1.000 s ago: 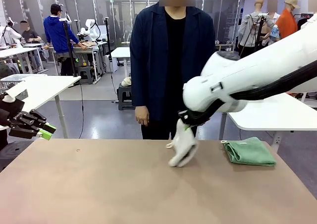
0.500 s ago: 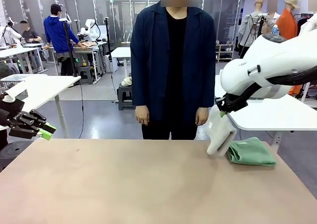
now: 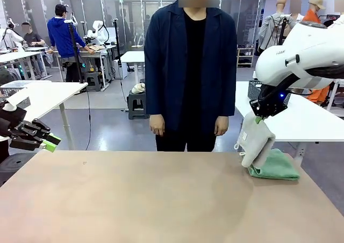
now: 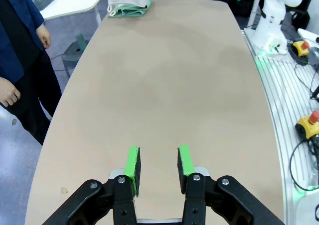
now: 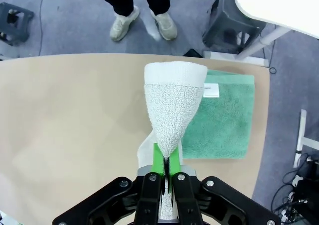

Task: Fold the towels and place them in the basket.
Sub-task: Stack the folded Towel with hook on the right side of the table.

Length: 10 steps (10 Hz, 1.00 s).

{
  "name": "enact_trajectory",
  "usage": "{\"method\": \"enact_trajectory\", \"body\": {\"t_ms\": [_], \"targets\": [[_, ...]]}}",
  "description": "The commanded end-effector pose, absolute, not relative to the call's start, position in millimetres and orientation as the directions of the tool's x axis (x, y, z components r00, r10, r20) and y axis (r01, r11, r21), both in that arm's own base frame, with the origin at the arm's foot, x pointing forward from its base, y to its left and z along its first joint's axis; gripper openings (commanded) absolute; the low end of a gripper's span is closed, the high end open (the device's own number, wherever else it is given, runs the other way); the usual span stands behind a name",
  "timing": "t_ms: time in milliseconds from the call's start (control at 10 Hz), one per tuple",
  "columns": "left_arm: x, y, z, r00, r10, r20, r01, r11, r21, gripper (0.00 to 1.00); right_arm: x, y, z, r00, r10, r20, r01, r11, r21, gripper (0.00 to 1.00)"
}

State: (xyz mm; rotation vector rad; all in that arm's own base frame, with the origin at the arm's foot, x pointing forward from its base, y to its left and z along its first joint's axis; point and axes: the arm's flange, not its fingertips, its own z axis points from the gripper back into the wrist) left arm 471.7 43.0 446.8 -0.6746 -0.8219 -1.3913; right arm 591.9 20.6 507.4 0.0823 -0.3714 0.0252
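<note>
Dangling folded cream towel (image 5: 172, 113) from clamped right pincer (image 5: 166, 166) over green towel (image 5: 225, 116), left pincer (image 4: 158, 166) parted, empty

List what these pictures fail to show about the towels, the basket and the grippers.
- Cream-white towel: front view, its grip point sits behind the right arm's wrist; in the right wrist view the right gripper is shut on it.
- Mint green towel: front view, far left corner covered by the hanging towel; whether they touch is unclear.
- Left gripper: front view, partly cut by the picture's left edge.
- Grey mesh bin: front view, cut off; too small to identify as the basket.
</note>
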Motion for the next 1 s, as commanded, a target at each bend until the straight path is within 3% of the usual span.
{"method": "enact_trajectory", "body": {"t_ms": [0,500,900], "targets": [[470,43,447,-0.014,-0.558,0.829,0.995,0.076,0.068,0.41,590,25,506,0.931,0.003,0.365,-0.039,0.995,0.091,0.05],[470,43,447,-0.014,-0.558,0.829,0.995,0.076,0.068,0.41,592,23,506,0.933,0.011,0.361,-0.043,0.996,0.079,0.05],[470,43,447,-0.014,-0.558,0.829,0.995,0.076,0.068,0.41,625,-17,475,0.967,-0.05,0.252,-0.026,0.957,0.29,0.05]]}}
